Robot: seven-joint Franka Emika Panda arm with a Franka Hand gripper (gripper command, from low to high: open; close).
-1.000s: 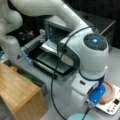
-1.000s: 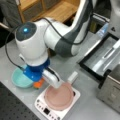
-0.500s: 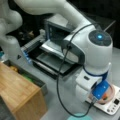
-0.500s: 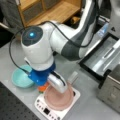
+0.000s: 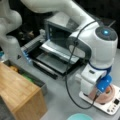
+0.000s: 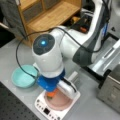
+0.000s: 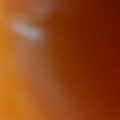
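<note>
- The gripper (image 6: 58, 85) is low over a pink bowl (image 6: 60, 101), in both front views; its fingers are hidden under the blue wrist piece, and they are shut, but whether they are holding anything thin cannot be told.
- A small orange thing (image 6: 50, 94) shows just under the blue piece, at the bowl's rim; what it is cannot be told.
- The wrist view is filled with a smooth orange-to-dark-red surface (image 7: 60, 60) with one pale glint, very close to the lens.
- The bowl is round, shallow and matte, and sits on a flat white induction cooker with a small dark display and buttons along its front edge.
- A round, teal bowl (image 6: 23, 77) lies just beside the cooker, towards a front view's left.
- All rest on a smooth grey tabletop (image 6: 15, 55).
- A toaster oven (image 5: 58, 37) of shiny metal stands behind the arm with its door folded down.
- A wooden shelf unit (image 6: 50, 15) with a plain grain stands at a front view's top.
</note>
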